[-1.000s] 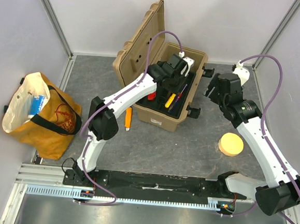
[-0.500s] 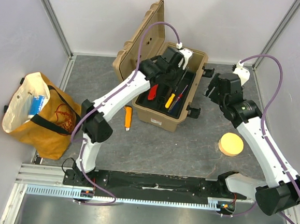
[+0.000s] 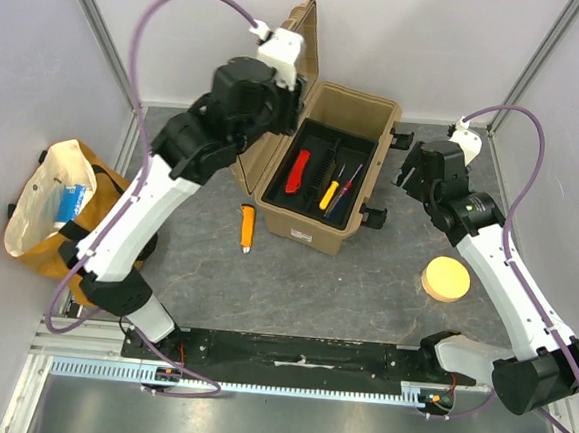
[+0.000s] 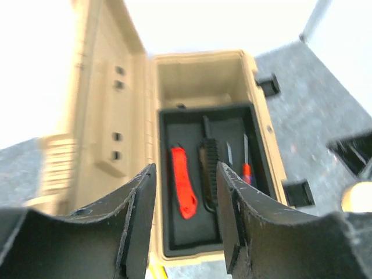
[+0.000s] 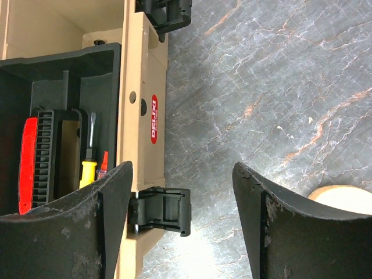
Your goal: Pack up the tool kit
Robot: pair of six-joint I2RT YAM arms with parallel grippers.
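Note:
The tan toolbox [image 3: 370, 113] stands open at the back middle, its lid [image 3: 295, 38] upright. In its black tray [image 4: 192, 232] lie a red knife [image 3: 298, 170], a black ribbed tool [image 3: 326, 171], a yellow screwdriver [image 3: 329, 195] and a red-and-blue screwdriver [image 3: 348, 184]. An orange-yellow tool [image 3: 247, 227] lies on the mat left of the box. My left gripper [image 4: 186, 174] hangs open and empty high above the box's left side, by the lid. To the right of the box, my right gripper [image 5: 181, 174] is open above a black latch [image 5: 163, 209].
A yellow-orange cloth bag [image 3: 78, 225] sits at the left wall. A round yellow sponge disc [image 3: 446, 279] lies right of the box, under the right arm. Walls enclose the mat on three sides, and a metal rail runs along the near edge.
My left gripper has risen out of the tray and drawn back to the upper left, its jaws opening. The black ribbed tool now lies free in the tray. The right arm is still.

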